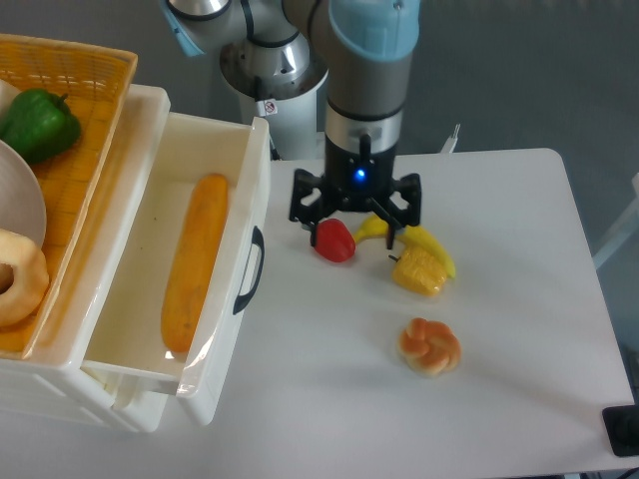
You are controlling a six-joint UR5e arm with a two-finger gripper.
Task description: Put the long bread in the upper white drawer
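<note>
Bread placement looks finished in the fixed camera's view: the long bread (pixel 195 261) lies lengthwise on the floor of the upper white drawer (pixel 222 379), which stands pulled out with its dark handle (pixel 251 270) facing the table, and nothing grips the loaf. The gripper (pixel 355 216) hangs well apart from the drawer, above the red pepper (pixel 333 240) and the banana (pixel 427 242), its fingers spread and empty. To my judgement only a retreat clear of the foods is left, with closing the drawer not asked.
</note>
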